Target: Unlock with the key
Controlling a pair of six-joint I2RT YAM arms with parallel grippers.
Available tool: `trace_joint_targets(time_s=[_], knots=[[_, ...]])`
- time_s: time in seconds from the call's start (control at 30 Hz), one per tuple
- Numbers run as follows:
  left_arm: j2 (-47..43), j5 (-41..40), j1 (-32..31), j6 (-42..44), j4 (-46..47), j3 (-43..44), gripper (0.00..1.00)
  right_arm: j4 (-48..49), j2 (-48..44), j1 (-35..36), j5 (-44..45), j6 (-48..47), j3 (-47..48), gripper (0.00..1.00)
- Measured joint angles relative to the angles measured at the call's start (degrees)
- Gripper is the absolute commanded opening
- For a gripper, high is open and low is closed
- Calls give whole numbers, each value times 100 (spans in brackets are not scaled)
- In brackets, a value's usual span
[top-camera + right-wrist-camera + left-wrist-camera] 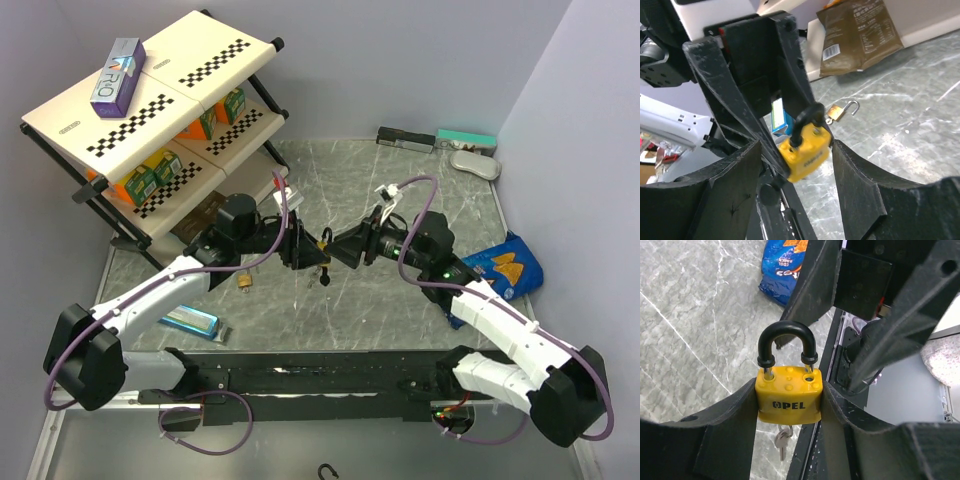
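left gripper (789, 390): clamped tight on yellow padlock (787, 404) body, shackle pointing out past the fingers | padlock: held above table (400, 190), between both arms | key (782, 439): hangs under the lock body | right gripper (795, 145): fingers spread, flanking the padlock, gap each side, gripping nothing | small brass padlock (842, 111): on table, shackle swung open

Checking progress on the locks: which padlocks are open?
The small brass padlock on the table: its shackle is swung out. The yellow padlock in the left end effector is open too: one leg is out of its hole.
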Motion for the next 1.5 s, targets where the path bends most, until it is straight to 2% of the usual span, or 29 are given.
trace_joint_targets(time_s=[0.13,0.4,0.6,0.77,0.87,1.0,1.13,1.5], knots=[[-2,4,2,59,-44,-4,1,-85,118,168,197,-85,168,61],[-181,72,31,179,-101,-103,1,-614,42,157,1602,-70,192,59],[-219,428,31,142,68,-168,1,-896,37,2,2181,-175,188,60],[-225,146,28,186,-31,-166,1,-940,-57,-20,2214,-136,188,65],[-245,-468,9,289,-293,-166,1,-946,-354,-20,2079,105,184,65],[-289,-1344,-173,474,-597,-166,1,-457,-498,4,1755,586,149,64],[-409,-1921,-468,616,-811,-166,1,48,-57,197,1523,992,111,64],[-507,-2197,-514,647,-833,-166,1,844,1165,470,1327,1567,114,63]])
